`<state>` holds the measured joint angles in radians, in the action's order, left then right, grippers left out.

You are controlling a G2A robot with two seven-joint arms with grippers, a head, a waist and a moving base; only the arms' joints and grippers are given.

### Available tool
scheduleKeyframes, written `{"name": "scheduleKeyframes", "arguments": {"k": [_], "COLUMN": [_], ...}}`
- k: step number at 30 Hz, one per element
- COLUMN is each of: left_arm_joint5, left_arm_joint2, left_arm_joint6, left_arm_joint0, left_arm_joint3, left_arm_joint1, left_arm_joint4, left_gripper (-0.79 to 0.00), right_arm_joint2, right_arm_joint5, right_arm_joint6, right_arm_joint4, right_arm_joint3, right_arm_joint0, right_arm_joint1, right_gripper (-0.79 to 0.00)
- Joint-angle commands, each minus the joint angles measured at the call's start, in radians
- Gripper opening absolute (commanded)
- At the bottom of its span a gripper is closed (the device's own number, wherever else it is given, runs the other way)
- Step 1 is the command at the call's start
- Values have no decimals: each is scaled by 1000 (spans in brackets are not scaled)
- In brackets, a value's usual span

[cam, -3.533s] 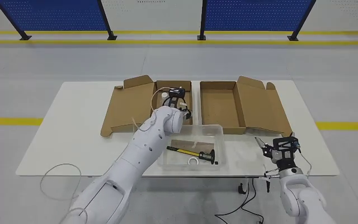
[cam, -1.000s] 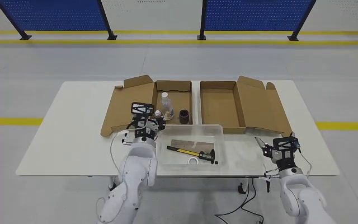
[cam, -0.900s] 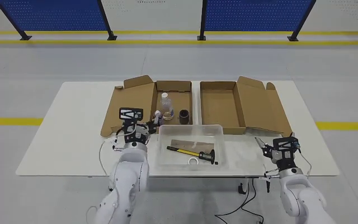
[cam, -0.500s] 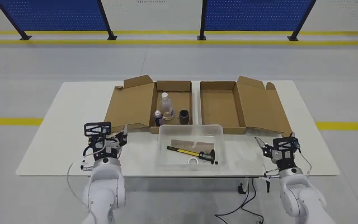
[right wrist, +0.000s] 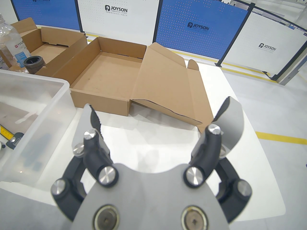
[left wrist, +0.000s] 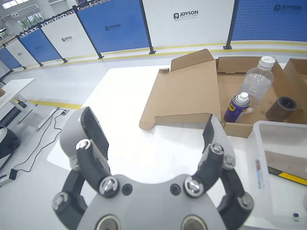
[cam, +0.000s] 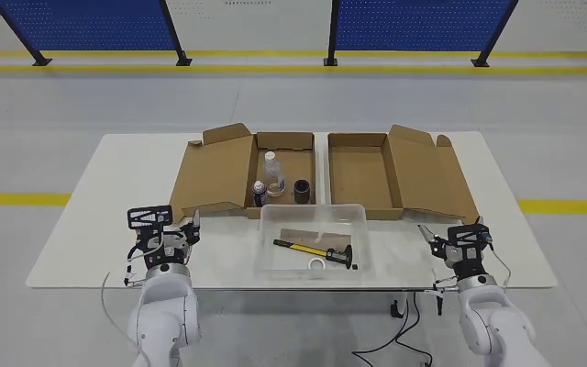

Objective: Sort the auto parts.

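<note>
A white surface [cam: 119, 183] on a pale floor with yellow lines carries two open cardboard boxes side by side and, nearer the robot, a clear plastic bin [cam: 312, 208]. In the bin a yellow-and-black measuring tool [cam: 315, 250] lies flat, its long axis running across from side to side, dark head toward the right arm; a small white ring [cam: 316, 264] lies just beside it. The left box [cam: 284, 142] holds a clear bottle [cam: 271, 170], a spray can [cam: 260, 193] and a dark cylinder [cam: 302, 190], all upright. The right box [cam: 358, 174] is beside it. The left claw [left wrist: 148, 118] is spread wide with nothing in it, over the surface's near left part. The right claw [right wrist: 158, 107] is likewise wide open and holds nothing, near the right corner.
</note>
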<state>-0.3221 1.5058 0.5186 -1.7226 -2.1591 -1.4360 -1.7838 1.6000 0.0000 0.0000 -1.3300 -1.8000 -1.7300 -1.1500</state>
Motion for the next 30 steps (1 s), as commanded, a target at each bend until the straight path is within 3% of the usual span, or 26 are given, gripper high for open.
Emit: {"name": "scheduleKeyframes", "arguments": {"k": [1,11,23,30], "left_arm_joint5": [0,0,0,0], "left_arm_joint2": [0,0,0,0], "left_arm_joint6": [0,0,0,0], "left_arm_joint0": [0,0,0,0], "left_arm_joint3": [0,0,0,0], "left_arm_joint1": [0,0,0,0], "left_arm_joint4": [0,0,0,0], "left_gripper": [0,0,0,0], "right_arm_joint2": [-3,-14,-73,-164], "right_arm_joint5": [-8,-151,-537,-579], "right_arm_joint6": [-4,58,390,558], "right_arm_joint4": [-14,-30,48,142], "right_arm_joint3": [-6,-82,-182,-158], "right_arm_joint0": [3,70,263,372], "right_arm_joint1": [1,5,24,22], "right_gripper": [0,0,0,0]}}
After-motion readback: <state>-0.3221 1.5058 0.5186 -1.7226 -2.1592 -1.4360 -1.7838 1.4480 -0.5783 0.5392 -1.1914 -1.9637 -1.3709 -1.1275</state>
